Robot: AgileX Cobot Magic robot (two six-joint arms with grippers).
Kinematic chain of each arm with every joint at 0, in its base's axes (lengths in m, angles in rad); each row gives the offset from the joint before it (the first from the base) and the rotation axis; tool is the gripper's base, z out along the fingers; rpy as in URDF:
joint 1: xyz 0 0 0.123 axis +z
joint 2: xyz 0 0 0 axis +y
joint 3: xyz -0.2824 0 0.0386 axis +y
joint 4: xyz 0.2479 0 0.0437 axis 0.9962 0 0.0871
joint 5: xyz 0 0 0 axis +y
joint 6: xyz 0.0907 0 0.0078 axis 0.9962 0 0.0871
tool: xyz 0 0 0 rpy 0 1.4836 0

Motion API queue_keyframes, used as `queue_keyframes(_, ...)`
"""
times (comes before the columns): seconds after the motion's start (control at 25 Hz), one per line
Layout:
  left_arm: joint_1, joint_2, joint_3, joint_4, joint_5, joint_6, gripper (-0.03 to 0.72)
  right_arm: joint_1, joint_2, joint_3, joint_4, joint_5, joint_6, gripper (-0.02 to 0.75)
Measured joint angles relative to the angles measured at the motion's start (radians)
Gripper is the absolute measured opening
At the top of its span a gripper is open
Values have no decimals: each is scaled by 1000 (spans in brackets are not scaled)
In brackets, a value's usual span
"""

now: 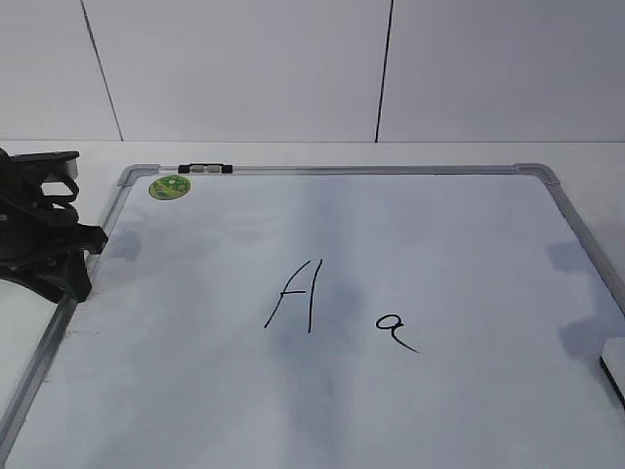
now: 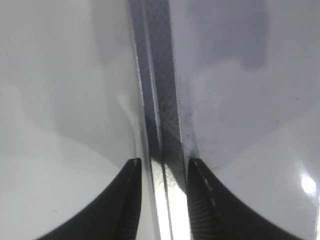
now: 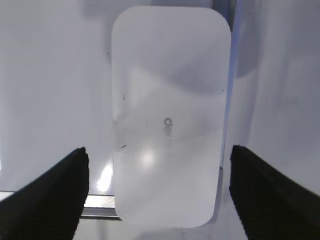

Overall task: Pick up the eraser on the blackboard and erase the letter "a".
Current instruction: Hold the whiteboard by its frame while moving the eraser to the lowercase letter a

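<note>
The right gripper [image 3: 159, 192], seen only in the right wrist view, stands wide open, its 2 black fingers [image 3: 50, 192] filling the lower left and lower right corners of that frame and touching nothing. Between them, filling the centre of the frame, lies the flat white rounded-rectangle plastic eraser [image 3: 170, 115], long axis running up the picture, with faint grey lettering on its top face. In the exterior view only a corner of the eraser [image 1: 615, 363] shows at the right edge, resting on the large white dry-erase blackboard [image 1: 293, 410] with its silver-grey metal frame.

The small black handwritten letter "a" [image 1: 394, 330] sits right of centre in the exterior view, well apart from the eraser, with a taller black capital "A" [image 1: 296, 293] just to its left and a round green sticker [image 1: 170, 187] in the upper left.

The left gripper [image 2: 164, 167] hangs at the left edge of the exterior view; its jaws are slightly apart, straddling the board's frame rail and clamping it.

The step in hand looks like the approach to the pick. The next move likely calls for lowering the right gripper and closing across the eraser's narrow width.
</note>
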Motion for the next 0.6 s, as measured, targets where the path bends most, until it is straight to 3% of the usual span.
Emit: queue_keyframes(0.6,0,0,0,0,6,0,232,0,150,0,-32,-75,37,677)
